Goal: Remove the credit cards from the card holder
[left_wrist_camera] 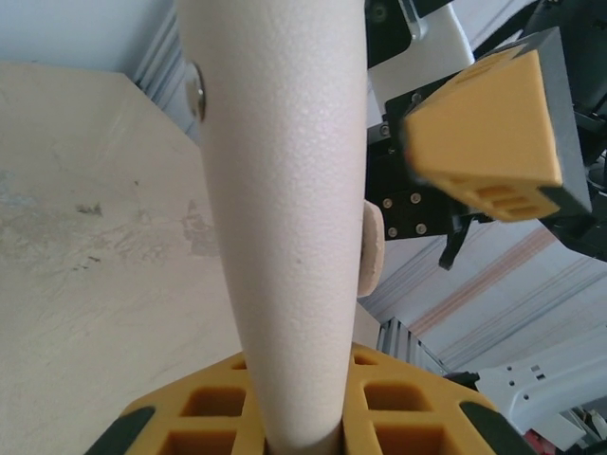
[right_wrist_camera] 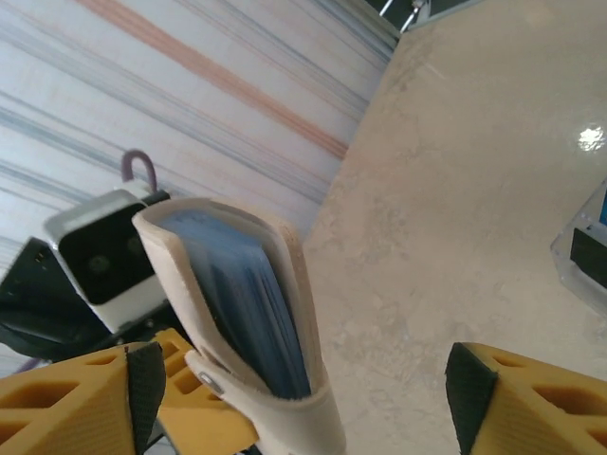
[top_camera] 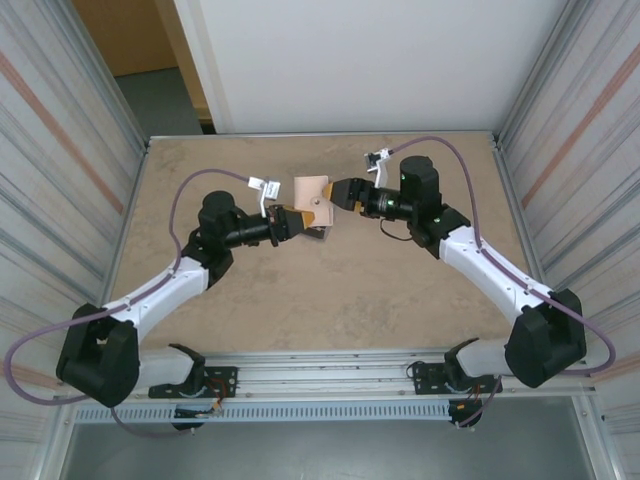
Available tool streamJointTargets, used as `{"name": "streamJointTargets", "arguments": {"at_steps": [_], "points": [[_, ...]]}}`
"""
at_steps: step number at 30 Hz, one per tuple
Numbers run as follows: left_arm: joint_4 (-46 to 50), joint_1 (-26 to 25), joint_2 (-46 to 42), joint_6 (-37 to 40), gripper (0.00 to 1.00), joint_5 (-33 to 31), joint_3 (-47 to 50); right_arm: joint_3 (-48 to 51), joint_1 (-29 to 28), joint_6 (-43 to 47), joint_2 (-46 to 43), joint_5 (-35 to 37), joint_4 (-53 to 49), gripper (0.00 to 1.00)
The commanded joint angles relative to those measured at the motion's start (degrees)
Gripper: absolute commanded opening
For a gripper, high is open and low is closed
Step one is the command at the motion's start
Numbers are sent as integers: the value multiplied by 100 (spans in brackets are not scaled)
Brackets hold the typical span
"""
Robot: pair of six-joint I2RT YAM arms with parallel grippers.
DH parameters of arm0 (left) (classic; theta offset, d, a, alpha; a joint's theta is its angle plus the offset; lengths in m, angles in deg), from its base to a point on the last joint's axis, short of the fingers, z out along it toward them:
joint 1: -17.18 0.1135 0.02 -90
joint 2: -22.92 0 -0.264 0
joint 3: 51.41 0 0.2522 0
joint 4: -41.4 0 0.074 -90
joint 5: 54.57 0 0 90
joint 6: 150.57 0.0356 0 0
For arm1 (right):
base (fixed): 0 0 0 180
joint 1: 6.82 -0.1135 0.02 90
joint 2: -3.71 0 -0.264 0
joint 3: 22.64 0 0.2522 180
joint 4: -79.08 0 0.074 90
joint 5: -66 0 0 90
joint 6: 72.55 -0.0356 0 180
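Above mid-table, card holder (top_camera: 312, 193) clamped in left fingers (left_wrist_camera: 199, 417), right fingers (right_wrist_camera: 541, 403) apart beside it.

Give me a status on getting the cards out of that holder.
Done: the left gripper has the card holder clamped and lifted off the table. In hand: the right gripper hangs at its mouth, fingers open on either side. Left: everything else; the credit cards sit inside, blue edges showing, none pulled out.
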Motion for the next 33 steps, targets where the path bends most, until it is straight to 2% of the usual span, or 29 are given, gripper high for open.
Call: {"name": "streamJointTargets", "arguments": {"at_steps": [1,6,8,16,20,26,33], "points": [[70,-138,-197,233,2,60,79,72,-205,409,-43,151,-219,79],[276,-195,-272,300,4,45,64,10,-332,300,104,-47,214,77],[342,-197,-280,341,5,21,64,-48,-361,284,171,-69,253,73],[472,-225,-237,426,14,69,71,-122,-407,109,395,-177,572,46],[601,-224,-266,477,28,48,98,-109,-372,55,452,-271,641,29],[91,-7,-302,80,42,236,333,69,-190,-246,439,-438,1020,24],[-859,319,-133,-703,43,555,518,77,-82,-485,564,-820,1365,23]]}}
